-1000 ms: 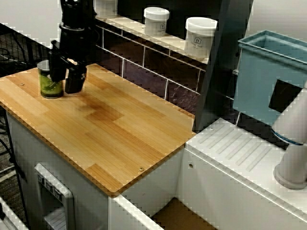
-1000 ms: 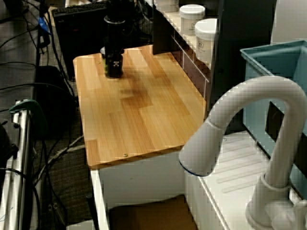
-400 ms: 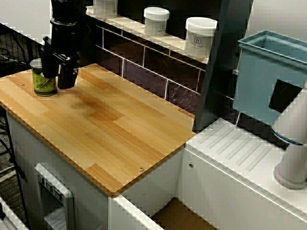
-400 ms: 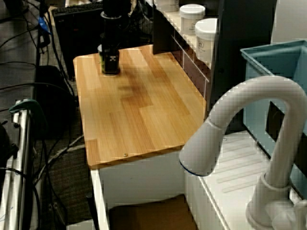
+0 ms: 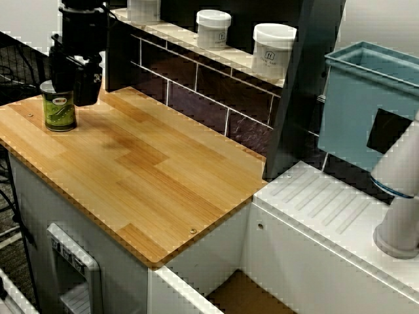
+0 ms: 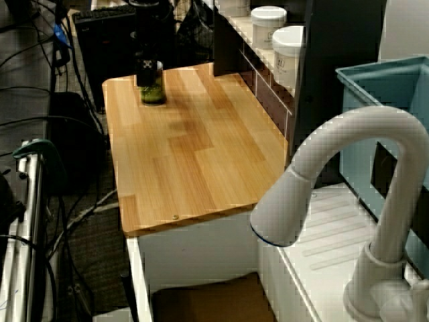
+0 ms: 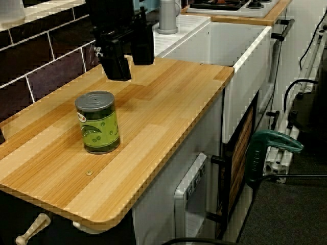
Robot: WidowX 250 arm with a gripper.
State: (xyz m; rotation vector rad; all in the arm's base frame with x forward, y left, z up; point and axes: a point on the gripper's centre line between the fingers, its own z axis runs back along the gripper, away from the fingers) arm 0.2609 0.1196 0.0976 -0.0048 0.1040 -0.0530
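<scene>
Green can (image 7: 97, 122) with a grey lid, upright on the wooden counter (image 7: 168, 102), close to its end and near the dark tiled wall (image 7: 46, 71). Just above and beside it, black gripper (image 7: 129, 55), jaws apart, gripping nothing, clear of the can. Farther along, white jars (image 5: 273, 50) on the ledge, blue bin (image 5: 353, 98), white faucet (image 6: 328, 141).

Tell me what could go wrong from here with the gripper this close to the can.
1. The open gripper hangs just above and beside the green can, which stands free and upright; a low sideways move could clip its rim and tip it.
2. The can sits near the end of the wooden counter, so if knocked it might roll off the edge.
3. The tiled wall is close behind the gripper; a careless swing may strike it.
</scene>
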